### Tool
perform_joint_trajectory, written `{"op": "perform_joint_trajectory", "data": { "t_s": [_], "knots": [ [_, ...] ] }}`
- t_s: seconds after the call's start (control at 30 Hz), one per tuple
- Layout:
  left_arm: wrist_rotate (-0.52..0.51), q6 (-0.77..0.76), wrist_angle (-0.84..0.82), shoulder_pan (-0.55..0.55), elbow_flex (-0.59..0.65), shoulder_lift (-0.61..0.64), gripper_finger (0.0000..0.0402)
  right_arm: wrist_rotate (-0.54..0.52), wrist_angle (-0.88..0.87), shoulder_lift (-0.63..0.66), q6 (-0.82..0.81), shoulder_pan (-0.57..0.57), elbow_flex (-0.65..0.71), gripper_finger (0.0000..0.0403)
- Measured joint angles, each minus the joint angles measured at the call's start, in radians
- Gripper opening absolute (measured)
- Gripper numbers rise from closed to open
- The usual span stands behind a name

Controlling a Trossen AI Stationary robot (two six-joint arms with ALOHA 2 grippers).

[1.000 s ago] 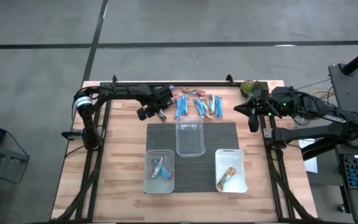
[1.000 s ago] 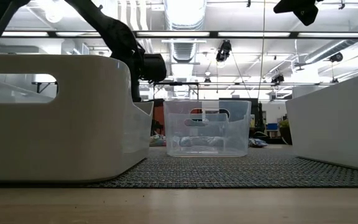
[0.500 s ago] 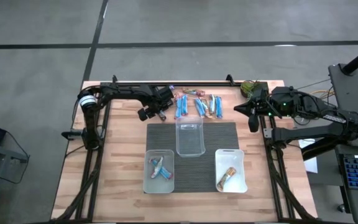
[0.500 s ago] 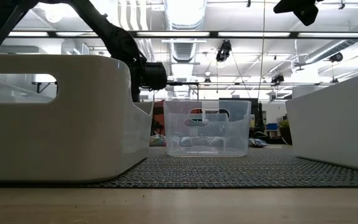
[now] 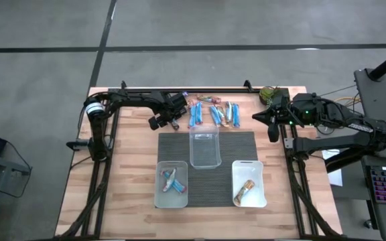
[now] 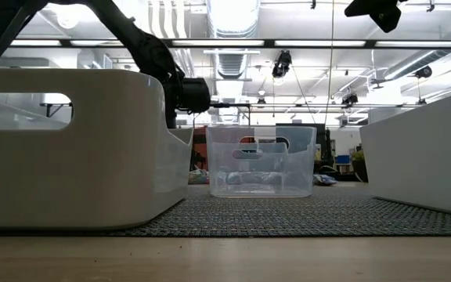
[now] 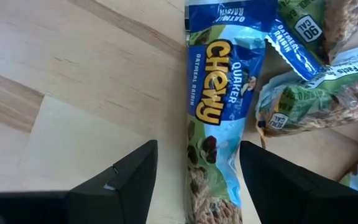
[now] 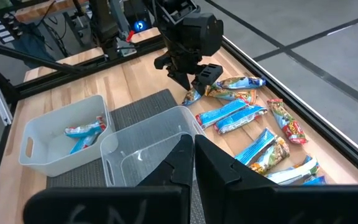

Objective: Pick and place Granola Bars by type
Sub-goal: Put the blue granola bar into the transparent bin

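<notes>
While left gripper [image 7: 194, 186] stood open astride blue bar [image 7: 215, 134], I judged centring, lowering squarely before closing best

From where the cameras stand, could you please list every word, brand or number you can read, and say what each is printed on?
"QUAKER", "CHEWY", "OATMEAL RAISIN": on the blue granola bar between the left gripper fingers, jaws open.
"90" above small letters, possibly "CAL": on the green-labelled bar beside it.
A matching badge on the second green-labelled bar is too blurred to read.
Wrappers in the high and right wrist views: too small to read.
</notes>
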State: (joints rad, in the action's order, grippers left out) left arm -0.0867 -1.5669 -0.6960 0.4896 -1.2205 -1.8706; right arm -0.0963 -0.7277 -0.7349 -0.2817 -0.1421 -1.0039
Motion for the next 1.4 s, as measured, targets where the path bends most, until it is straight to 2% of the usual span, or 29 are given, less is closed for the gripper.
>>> {"op": "perform_joint_trajectory", "data": {
  "t_s": [0.13, 0.53, 0.67, 0.9, 1.03, 1.4],
  "knots": [
    [0.01, 0.0, 0.0, 0.0, 0.0, 0.0, 0.0184, 0.0, 0.0, 0.0, 0.0, 0.0, 0.0, 0.0008],
    [0.025, -0.012, -0.021, 0.0, 0.0, 0.001, 0.0062, 0.0, 0.0, 0.0, 0.004, 0.0, 0.0, 0.0008],
    [0.025, -0.013, -0.021, 0.0, 0.0, 0.001, 0.0033, 0.0, 0.0, 0.0, 0.005, 0.0, 0.0, 0.0008],
    [0.026, -0.002, -0.021, 0.0, -0.001, 0.002, 0.0023, 0.0, 0.0, 0.0, 0.008, 0.0, 0.0, 0.0008],
    [0.026, 0.059, -0.029, 0.0, -0.012, 0.01, 0.0023, 0.0, 0.0, 0.0, 0.012, 0.0, 0.0, 0.0008],
    [0.011, 0.244, -0.039, -0.009, -0.084, 0.164, 0.0023, -0.001, 0.0, 0.0, 0.012, 0.0, 0.0, 0.0008]
  ]
}}
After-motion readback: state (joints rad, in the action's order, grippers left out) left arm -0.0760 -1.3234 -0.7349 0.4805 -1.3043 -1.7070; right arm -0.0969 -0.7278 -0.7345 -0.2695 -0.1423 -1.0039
